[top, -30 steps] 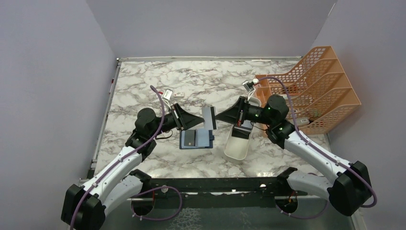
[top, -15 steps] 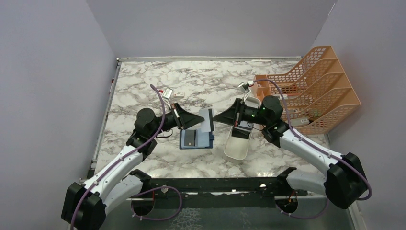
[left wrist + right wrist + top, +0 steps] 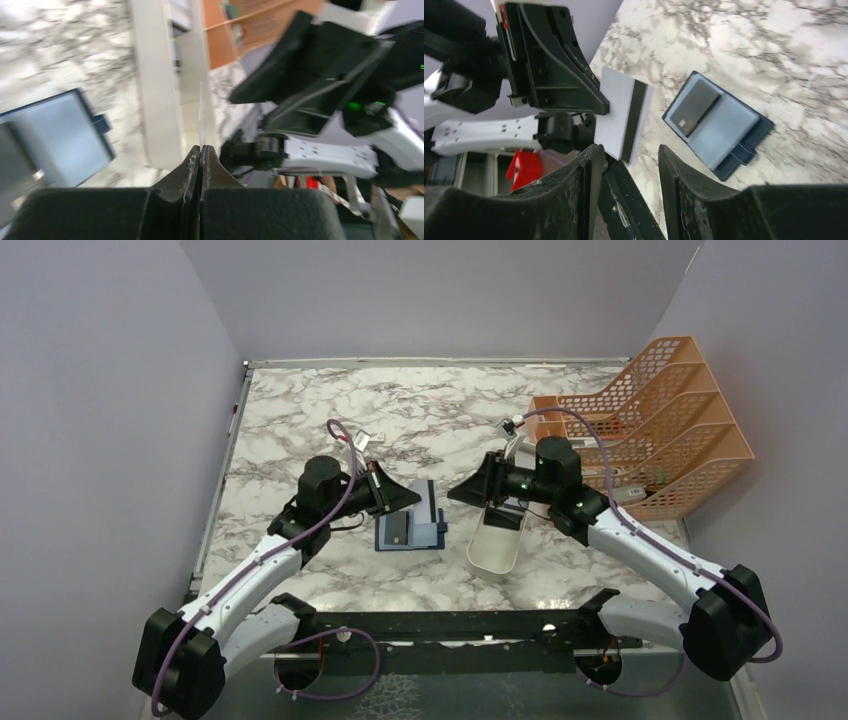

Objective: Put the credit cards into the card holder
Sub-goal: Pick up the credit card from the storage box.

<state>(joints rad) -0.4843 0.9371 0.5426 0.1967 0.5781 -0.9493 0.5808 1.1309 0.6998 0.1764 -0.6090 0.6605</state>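
Observation:
The card holder (image 3: 412, 532) lies open on the marble table, with one dark credit card (image 3: 398, 530) tucked in its left panel. My left gripper (image 3: 414, 498) is shut on a pale grey credit card (image 3: 431, 502) with a dark stripe, held high over the holder's far edge. The left wrist view shows that card (image 3: 201, 117) edge-on, rising from the closed fingertips (image 3: 194, 159). My right gripper (image 3: 456, 490) faces the card from the right with its jaws open and nothing between them. From the right wrist, the striped card (image 3: 621, 117) and the holder (image 3: 724, 127) both show.
A long white tray (image 3: 497, 545) lies right of the holder, under the right gripper. An orange mesh file rack (image 3: 655, 430) stands at the back right. Purple walls close the table on the left and at the back.
The striped card passed from the right gripper to the left. The left jaws shut on it, the right jaws opened and drew back. The card moved slightly down toward the holder.

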